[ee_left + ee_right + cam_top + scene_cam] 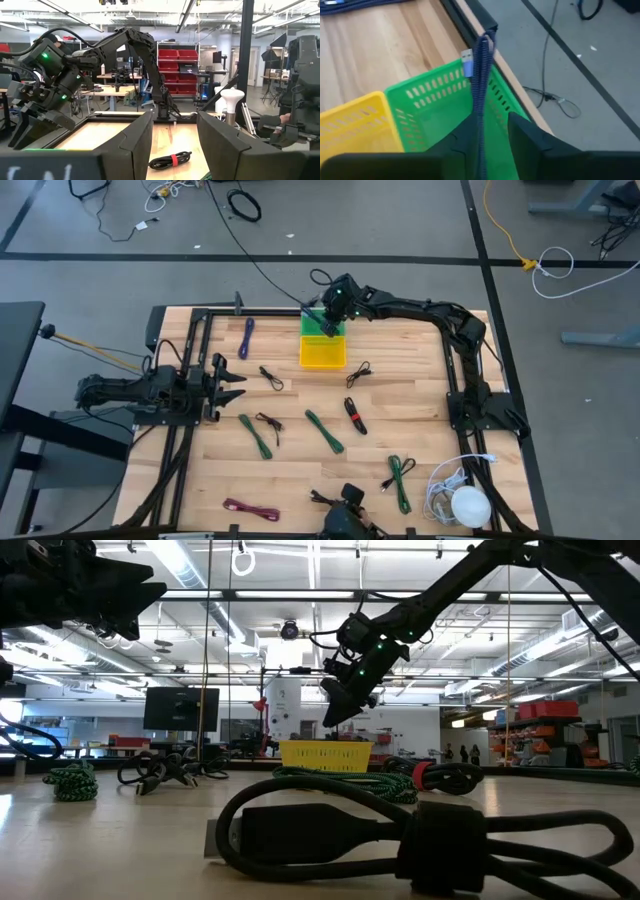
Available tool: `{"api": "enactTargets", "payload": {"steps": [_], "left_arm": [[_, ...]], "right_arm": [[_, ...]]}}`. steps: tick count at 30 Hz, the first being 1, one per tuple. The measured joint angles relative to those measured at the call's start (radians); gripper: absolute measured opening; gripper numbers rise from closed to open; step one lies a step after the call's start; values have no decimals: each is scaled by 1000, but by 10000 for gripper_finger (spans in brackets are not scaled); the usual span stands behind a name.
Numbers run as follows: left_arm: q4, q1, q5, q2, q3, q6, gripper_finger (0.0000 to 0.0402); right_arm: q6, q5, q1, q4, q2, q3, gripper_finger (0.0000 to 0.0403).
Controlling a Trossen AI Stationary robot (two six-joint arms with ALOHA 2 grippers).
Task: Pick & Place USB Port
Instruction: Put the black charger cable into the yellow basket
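Note:
My right gripper (492, 145) is over the far middle of the table, above the green basket (440, 107), and is letting go of a blue braided USB cable (481, 95). The cable's silver-blue plug (466, 62) shows beside the strand. The green basket (320, 326) stands against the yellow basket (322, 352). In the low view the right gripper (342, 700) hovers above the yellow basket (325, 753). My left gripper (228, 380) waits open at the table's left side, touching nothing. My right gripper has the blue braided cable (481, 131) between its two fingers, which lie on either side of the strand. It comes from above, slanting down toward the green basket. The cable runs on past the fingertips, lifted clear of the table, with its plug end free over the basket.
Loose cables lie across the table: a purple one (247, 337), black ones (271, 377) (358, 373), one with a red tie (354, 415), green ones (257, 435) (324, 430) (400, 480) and a maroon one (250, 510). A white bulb (468, 505) sits at the near right corner.

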Motion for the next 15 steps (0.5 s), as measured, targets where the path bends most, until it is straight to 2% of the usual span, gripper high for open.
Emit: {"api": "enactTargets", "payload": {"steps": [4, 8, 11, 15], "left_arm": [[0, 0, 0, 0, 0, 0, 161], [0, 0, 0, 0, 0, 0, 161], [0, 0, 0, 0, 0, 0, 161], [-1, 0, 0, 0, 0, 0, 161]], "right_arm": [[4, 20, 6, -9, -6, 0, 131], [4, -64, 50, -60, -51, 0, 137], [-12, -91, 118, -173, -100, 1, 135], [-14, -58, 241, -354, -151, 1, 125]]}}
